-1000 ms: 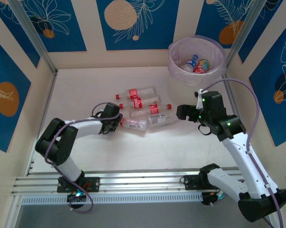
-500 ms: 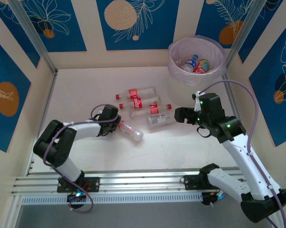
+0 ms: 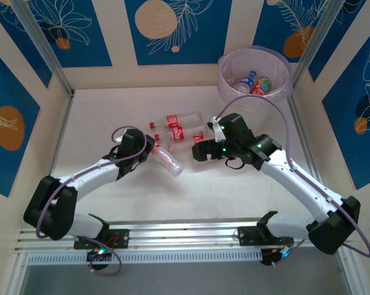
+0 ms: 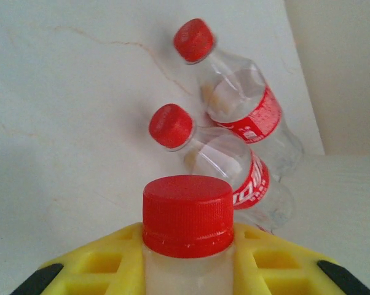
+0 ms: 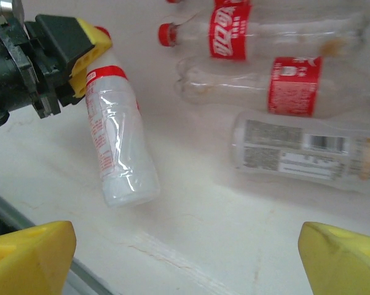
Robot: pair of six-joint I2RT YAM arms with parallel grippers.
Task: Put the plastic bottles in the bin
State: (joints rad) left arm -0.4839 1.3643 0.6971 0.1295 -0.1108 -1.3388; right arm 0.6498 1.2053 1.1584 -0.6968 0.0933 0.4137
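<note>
The left hand is clamped on the neck of a clear bottle just under its red cap. More bottles lie side by side on the counter just beyond. The right hand hangs wide open beside them, holding nothing. The bin stands in the far right corner with a few bottles inside.

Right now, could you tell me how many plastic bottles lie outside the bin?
5. The left gripper holds a milky bottle by its neck; three red-labelled bottles lie side by side; a barcode-labelled bottle lies beside them. Others may be hidden.
</note>
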